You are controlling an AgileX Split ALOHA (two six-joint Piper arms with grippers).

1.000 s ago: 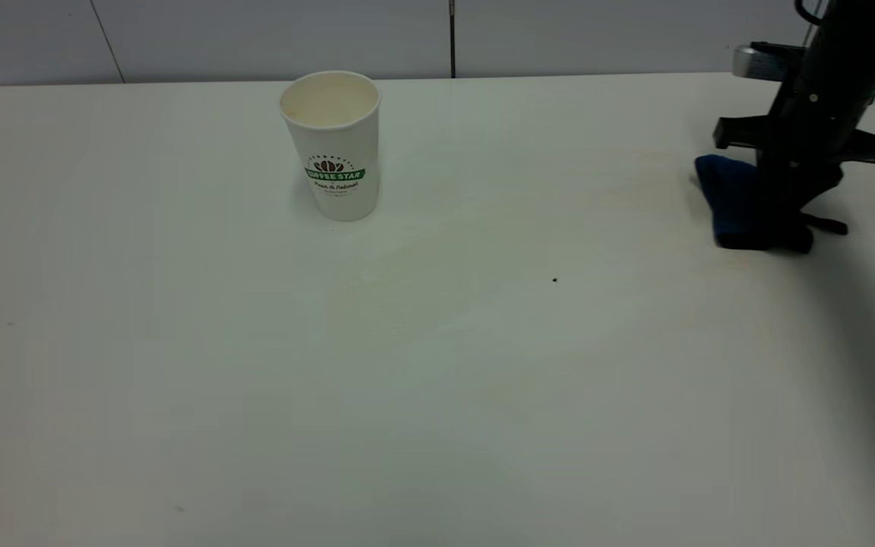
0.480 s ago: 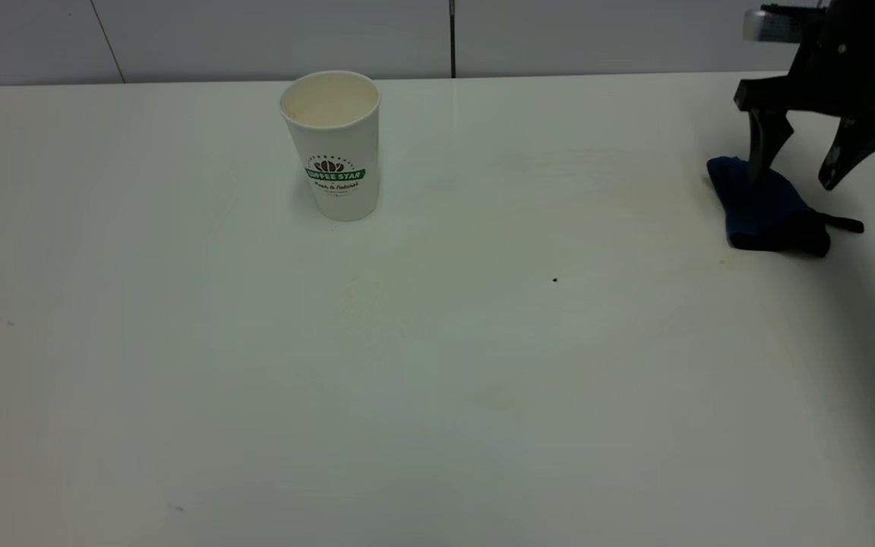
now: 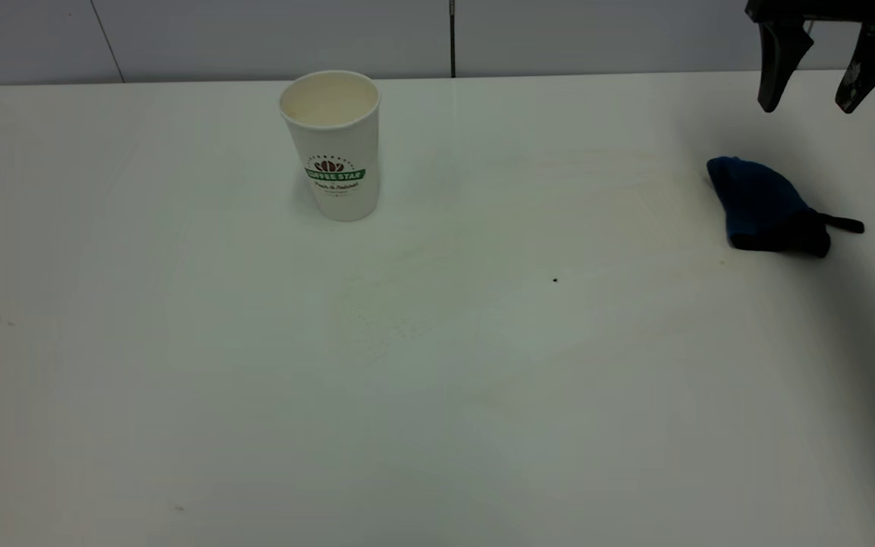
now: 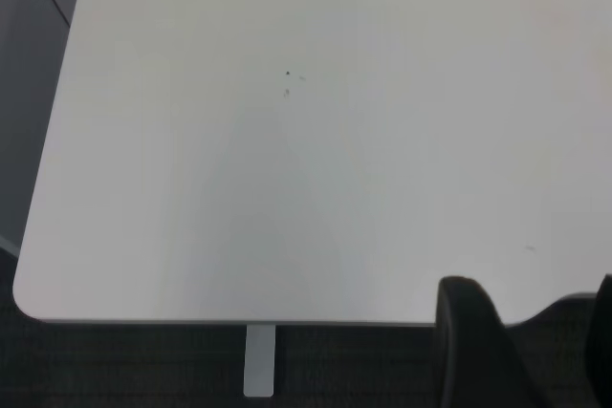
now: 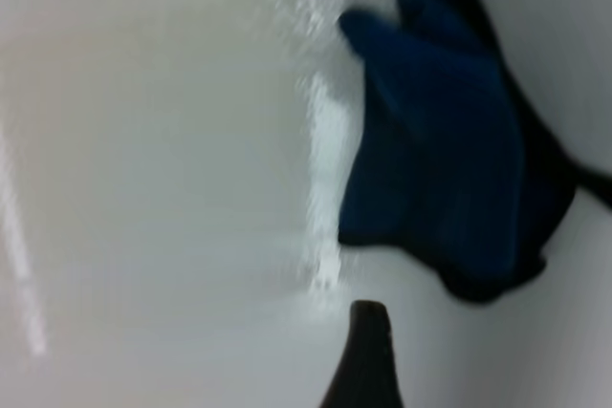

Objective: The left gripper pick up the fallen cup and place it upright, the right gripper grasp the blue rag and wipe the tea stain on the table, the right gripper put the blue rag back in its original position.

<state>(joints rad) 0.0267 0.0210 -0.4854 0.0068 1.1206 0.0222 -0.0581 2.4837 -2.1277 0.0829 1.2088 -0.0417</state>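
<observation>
A: Where is the right tool [image 3: 813, 83] in relation to the blue rag [image 3: 766, 205]?

B: It hangs above the rag and a little toward the far edge of the counter [image 3: 179, 342], apart from it. Its two fingers are spread wide and hold nothing. The rag lies crumpled on the counter near the right side, with a thin dark strip pointing to the right.

A: And the long axis of the rag?

B: It runs from the far left end to the near right end, slanted. In the right wrist view the rag [image 5: 449, 140] lies just beyond one fingertip [image 5: 368, 351], so the tool is not over its middle.

A: The cup?

B: The paper cup [image 3: 333, 144] stands upright, well apart to the left. I see no clear tea stain, only faint smears, so I judge the wiping is done and the rag is set back.

A: The left tool?

B: Only a part of it [image 4: 478, 351] shows in the left wrist view, beyond the near counter edge; I cannot tell its state.

A: Room for moving?

B: Above the rag it is open. I think the right arm needs only to go up and away.
</observation>
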